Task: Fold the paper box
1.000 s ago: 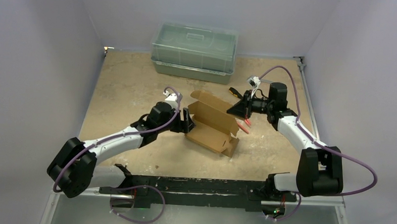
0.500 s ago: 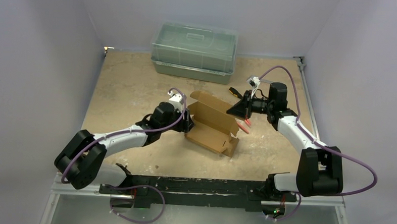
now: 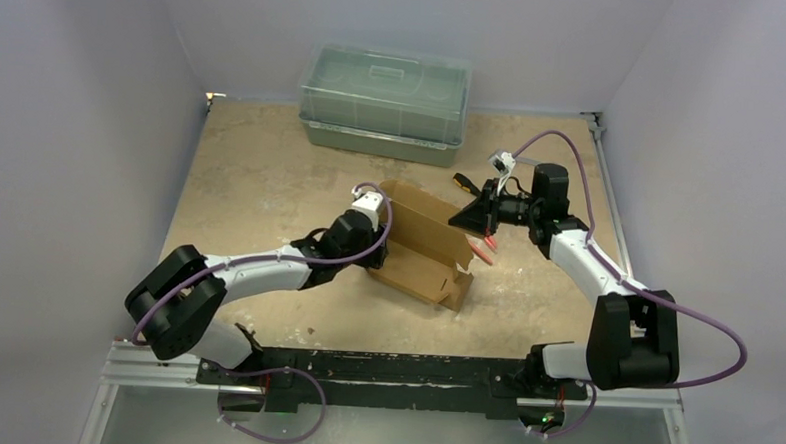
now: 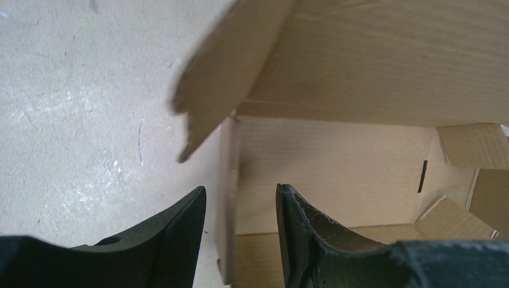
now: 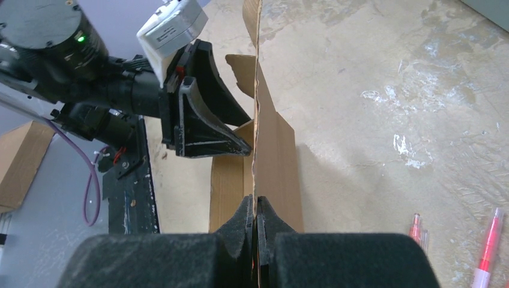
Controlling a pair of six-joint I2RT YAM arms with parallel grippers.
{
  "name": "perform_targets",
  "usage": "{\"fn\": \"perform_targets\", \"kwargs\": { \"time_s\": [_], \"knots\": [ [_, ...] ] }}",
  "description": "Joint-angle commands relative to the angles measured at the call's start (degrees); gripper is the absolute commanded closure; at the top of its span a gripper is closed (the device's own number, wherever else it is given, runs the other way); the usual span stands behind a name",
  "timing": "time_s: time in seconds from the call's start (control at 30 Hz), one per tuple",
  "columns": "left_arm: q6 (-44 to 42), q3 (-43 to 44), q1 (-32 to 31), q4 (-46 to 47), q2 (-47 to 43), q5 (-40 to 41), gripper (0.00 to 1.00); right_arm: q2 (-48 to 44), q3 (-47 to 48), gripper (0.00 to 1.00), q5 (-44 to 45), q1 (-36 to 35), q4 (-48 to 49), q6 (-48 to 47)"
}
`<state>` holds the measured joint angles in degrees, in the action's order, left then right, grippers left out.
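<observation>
1. the paper box (image 3: pixel 422 271) lies slantwise near the middle of the table (image 3: pixel 261 166); it is a long, open-topped brown carton with a tall panel standing up along its far side
2. the left pincer (image 3: pixel 376 249) is at the box's left end, low over the table
3. in the left wrist view the pincer is partly spread, and its two black fingers (image 4: pixel 168 240) straddle the short end wall of the carton: one finger is outside over the bare table, the other inside the box
4. a gap shows on each side of that wall, narrower by the outer finger, so nothing is pinched there
5. an end flap leans out above the fingers, blurred at its edge
6. the right pincer (image 3: pixel 469 220) is at the box's far right corner, higher than the left one
7. in the right wrist view its fingertips are pressed together on the thin edge of the upright cardboard panel, which runs away edge-on from between them
8. pink pens (image 3: pixel 483 251) lie on the table just beside the box's right end
9. a lidded green-grey plastic bin (image 3: pixel 384 102) stands at the back of the table, well apart from the box
</observation>
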<state>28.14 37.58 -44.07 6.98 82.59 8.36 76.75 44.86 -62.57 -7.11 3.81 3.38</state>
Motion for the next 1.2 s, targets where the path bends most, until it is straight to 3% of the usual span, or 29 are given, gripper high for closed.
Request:
{"fn": "perform_targets", "kwargs": {
  "time_s": [0.0, 0.17, 0.53, 0.57, 0.7, 1.0, 1.1, 1.17],
  "knots": [
    [-0.2, 5.1, -3.6, -5.7, 1.3, 12.5, 0.58, -0.2, 0.2, 1.0, -1.5, -0.2, 0.3, -1.3],
    [0.0, 9.3, -4.8, -12.0, 4.5, 15.9, 0.63, -0.3, 0.2, 1.0, -1.5, -0.1, 0.3, -1.4],
    [0.0, 12.6, -6.5, -14.9, 8.7, 19.4, 0.68, -0.5, 0.2, 1.0, -1.6, -0.2, 0.3, -1.6],
    [0.1, 12.6, -6.6, -14.9, 8.9, 19.6, 0.7, -0.5, 0.2, 1.0, -1.6, -0.2, 0.3, -1.6],
    [0.2, 13.4, -7.0, -15.8, 10.1, 20.8, 1.0, -0.5, 0.2, 1.0, -1.6, -0.2, 0.2, -1.6],
    [0.6, 15.3, -8.9, -17.1, 11.2, 24.8, 1.0, -1.1, 0.4, 1.0, -1.6, -0.2, -0.3, -2.0],
    [1.7, 15.6, -8.8, -17.7, 10.1, 24.1, 0.77, -1.3, 0.4, 1.0, -1.5, -0.2, -0.5, -2.3],
    [2.7, 15.5, -8.9, -18.2, 8.7, 23.9, 0.68, -1.4, 0.5, 1.0, -1.5, -0.2, -0.7, -2.4]
  ]
}}
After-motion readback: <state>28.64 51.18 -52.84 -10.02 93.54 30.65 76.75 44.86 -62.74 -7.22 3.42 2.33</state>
